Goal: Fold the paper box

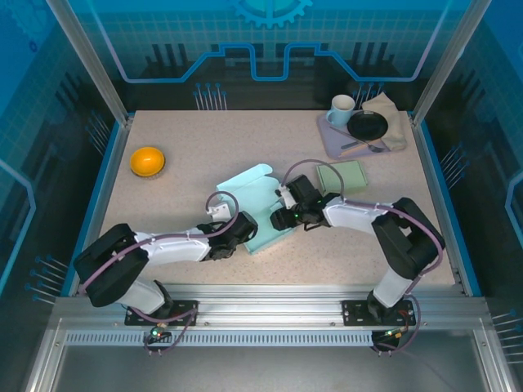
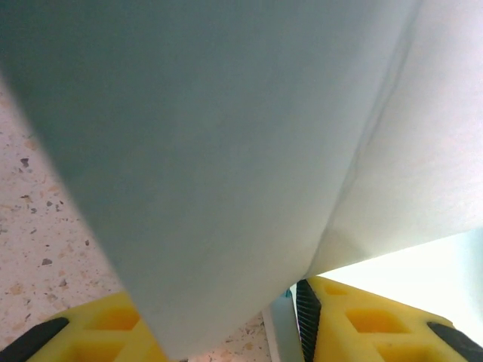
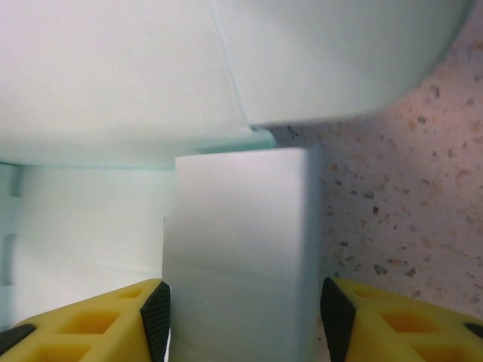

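Speckled tabletop (image 1: 188,131) carries a pale mint paper box (image 1: 257,200) between both arms. Its upright flap (image 3: 241,256) stands straight ahead between the half-open right fingers (image 3: 90,324). The left fingers (image 2: 362,320), also half-open, straddle a side panel (image 2: 226,166). I cannot tell whether either pair is gripping.

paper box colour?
The paper box is pale mint green; top external view shows it best.

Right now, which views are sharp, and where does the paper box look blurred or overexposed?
Top external: evenly lit, sharp, paper box clear. Left wrist: paper too close, soft, shadowed on the left, glaring at lower right. Right wrist: upright flap fairly sharp, upper panels washed out.
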Available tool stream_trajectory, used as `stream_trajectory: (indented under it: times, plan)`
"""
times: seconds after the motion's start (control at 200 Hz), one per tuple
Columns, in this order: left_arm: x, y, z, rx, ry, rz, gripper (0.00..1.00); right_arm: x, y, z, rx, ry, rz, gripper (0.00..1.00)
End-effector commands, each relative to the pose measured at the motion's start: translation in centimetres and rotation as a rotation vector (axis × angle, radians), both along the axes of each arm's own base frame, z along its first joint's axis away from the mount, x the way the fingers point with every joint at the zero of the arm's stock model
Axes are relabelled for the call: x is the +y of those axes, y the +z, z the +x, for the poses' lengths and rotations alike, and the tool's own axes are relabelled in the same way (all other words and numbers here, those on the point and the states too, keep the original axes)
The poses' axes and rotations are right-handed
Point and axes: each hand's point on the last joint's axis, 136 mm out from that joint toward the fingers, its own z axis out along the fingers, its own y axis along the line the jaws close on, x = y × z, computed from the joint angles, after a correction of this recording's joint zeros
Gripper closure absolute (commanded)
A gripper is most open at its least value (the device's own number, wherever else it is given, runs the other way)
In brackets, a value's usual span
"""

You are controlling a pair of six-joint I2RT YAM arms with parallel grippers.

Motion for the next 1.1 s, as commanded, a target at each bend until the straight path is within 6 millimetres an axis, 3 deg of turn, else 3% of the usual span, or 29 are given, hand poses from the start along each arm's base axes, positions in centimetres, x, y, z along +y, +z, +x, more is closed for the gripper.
stream_trajectory:
  times: [0.0, 0.16, 0.33, 0.57, 0.965, 1.095]
  plan:
    - [1.5, -1.5, -1.3, 0.067, 0.001, 0.101, 0.58, 1.1, 2.9, -0.7, 0.037, 0.043, 0.112, 0.42]
    - [1.1, -1.6, -1.2, 0.068, -0.009, 0.112, 0.58, 0.2, 3.3, -0.1, 0.033, 0.021, 0.053, 0.43]
    - [0.6, -1.4, -1.1, 0.068, -0.022, 0.117, 0.58, -0.5, 2.4, 0.8, 0.025, 0.015, 0.008, 0.44]
    - [0.4, -1.3, -1.2, 0.069, -0.022, 0.124, 0.58, -1.0, 1.6, 0.3, 0.052, 0.024, 0.010, 0.59]
    - [-0.2, -1.0, -1.1, 0.061, -0.013, 0.109, 0.58, -2.1, -1.9, -1.6, 0.044, 0.067, -0.217, 0.62]
    - [-0.3, -0.9, -1.2, 0.059, -0.011, 0.106, 0.58, -2.6, -2.3, -1.6, 0.011, 0.039, -0.281, 0.73]
